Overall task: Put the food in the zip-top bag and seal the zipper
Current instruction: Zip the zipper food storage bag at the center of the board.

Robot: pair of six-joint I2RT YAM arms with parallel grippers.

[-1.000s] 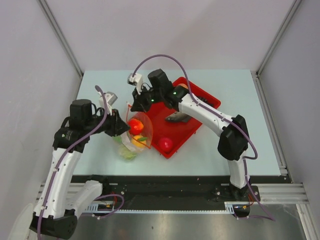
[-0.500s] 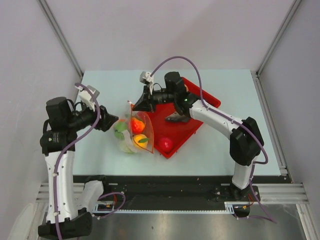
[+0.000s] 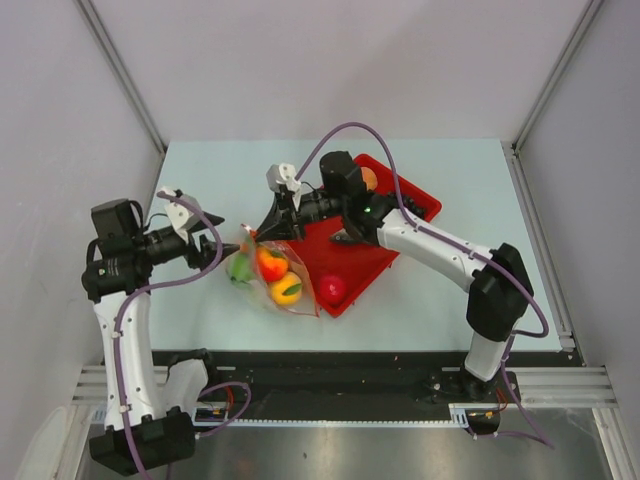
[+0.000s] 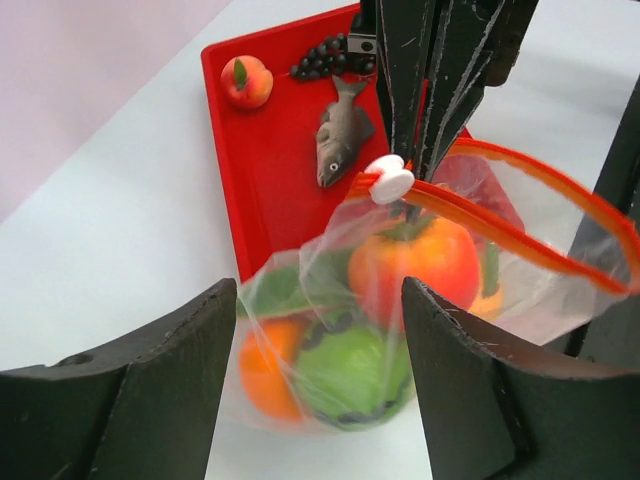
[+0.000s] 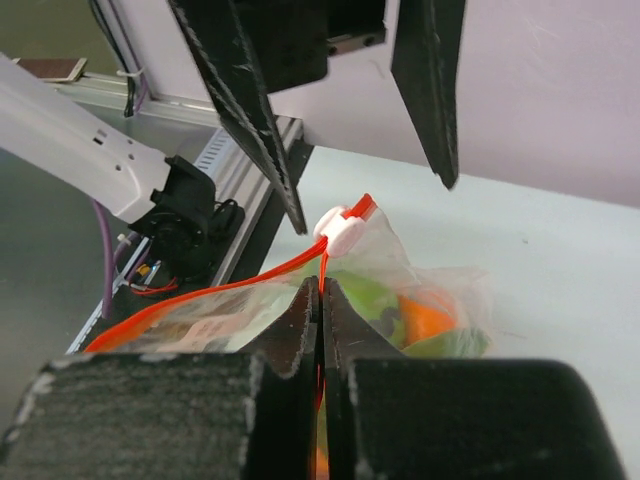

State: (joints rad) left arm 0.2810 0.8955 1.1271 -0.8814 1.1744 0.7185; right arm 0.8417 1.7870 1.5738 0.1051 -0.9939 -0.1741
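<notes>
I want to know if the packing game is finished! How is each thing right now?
Bag: mouth open, fruit inside.
Zipper: unzipped, slider at one end.
Left tool: open, empty, beside the bag.
Right tool: shut on the zipper.
Tray: flat on the table, with fish, peach and grapes lying loose in it.

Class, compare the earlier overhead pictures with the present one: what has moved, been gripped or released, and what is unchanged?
The left claw let go of the zip-top bag, opened and stayed close to it. The right claw, shut on the zipper, swung left and nearer the bases, shifting the bag with it. The red tray, fish and tomato stayed put.
</notes>
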